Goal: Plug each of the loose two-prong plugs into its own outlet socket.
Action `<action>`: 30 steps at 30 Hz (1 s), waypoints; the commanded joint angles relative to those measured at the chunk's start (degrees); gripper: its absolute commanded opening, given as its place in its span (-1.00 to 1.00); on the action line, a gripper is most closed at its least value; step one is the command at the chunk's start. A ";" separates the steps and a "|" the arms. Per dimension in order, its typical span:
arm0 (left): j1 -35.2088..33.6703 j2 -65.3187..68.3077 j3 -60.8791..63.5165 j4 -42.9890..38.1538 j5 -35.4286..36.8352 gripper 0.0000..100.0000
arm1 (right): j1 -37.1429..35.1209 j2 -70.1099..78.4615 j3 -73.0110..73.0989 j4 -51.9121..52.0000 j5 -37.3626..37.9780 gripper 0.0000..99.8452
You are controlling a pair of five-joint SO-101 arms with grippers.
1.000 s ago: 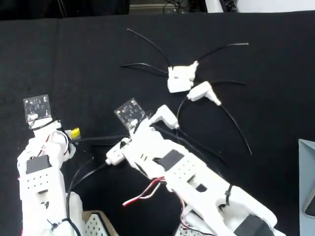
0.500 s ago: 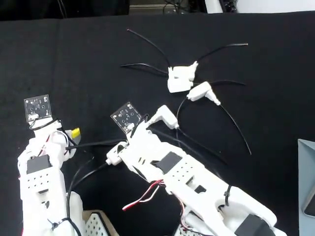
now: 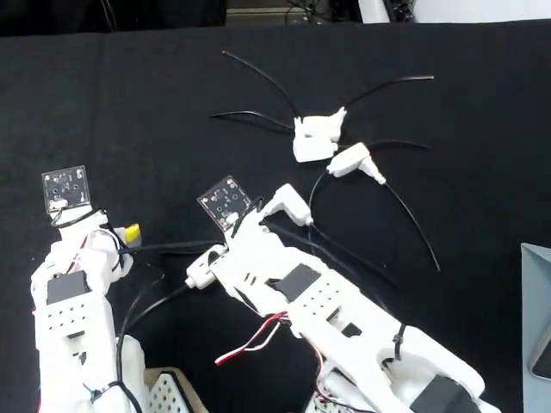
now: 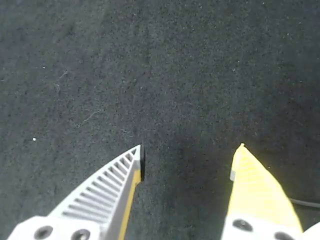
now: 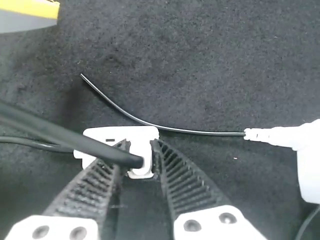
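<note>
Left gripper (image 4: 190, 150): fingers spread wide, nothing between them, low over bare black table cloth (image 3: 129, 112) at the table's left; well apart from every socket.

Right gripper (image 5: 139, 150): fingers closed on a white connector piece (image 5: 127, 134), with a thick black cord (image 5: 65, 137) running into it between the fingers. Plug or socket not determinable. Mid-table, down at the cloth, aimed toward the left arm.

Second white plug body (image 5: 311, 160): near the right gripper, apart from the white connector piece, trailing a thin black tail wire (image 5: 165, 129).

Outlet block (image 3: 312, 138): white, farther back and to the right of the right gripper, well apart, black wires fanning out.

Loose plug (image 3: 353, 160): just beside the outlet block, long axis slanted, cord end pointing away from the block.

Judgement: sockets back-right of the white connector piece; right arm much the nearer; probably a carry back and rightward, with a turn to line up prongs and slots.
</note>
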 commanded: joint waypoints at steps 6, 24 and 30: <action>-0.66 -0.70 -0.22 -1.05 0.53 -0.42 | 0.79 5.58 -1.71 -3.52 0.09 -0.97; -2.68 -0.70 -0.40 -1.32 0.62 -0.42 | 0.53 11.12 -3.47 1.14 5.36 -0.98; -2.77 -0.70 -0.48 -1.32 0.70 -0.42 | -0.18 20.26 -9.89 4.13 5.71 -0.98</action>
